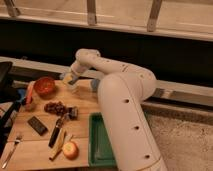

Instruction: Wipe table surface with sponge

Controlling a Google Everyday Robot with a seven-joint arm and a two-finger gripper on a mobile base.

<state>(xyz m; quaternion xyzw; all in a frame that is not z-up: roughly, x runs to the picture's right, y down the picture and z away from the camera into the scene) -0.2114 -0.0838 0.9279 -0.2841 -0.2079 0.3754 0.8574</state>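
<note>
The table surface (35,142) is a light-brown wooden top at the lower left. My white arm reaches from the lower right up and over to the table's far edge. My gripper (69,80) is there, just right of a red bowl, pointing down at the wood. It is closing on the sponge (66,78), a small blue-grey pad with a hint of yellow, at or just above the tabletop. A small blue-grey cup (94,84) shows partly behind the forearm.
A red bowl (45,86) stands at the far left, with dark grapes (55,107) in front of it. A black bar (37,125), a dark utensil (55,136), an apple (70,149), a fork (12,150) and a green tray (98,142) lie nearer.
</note>
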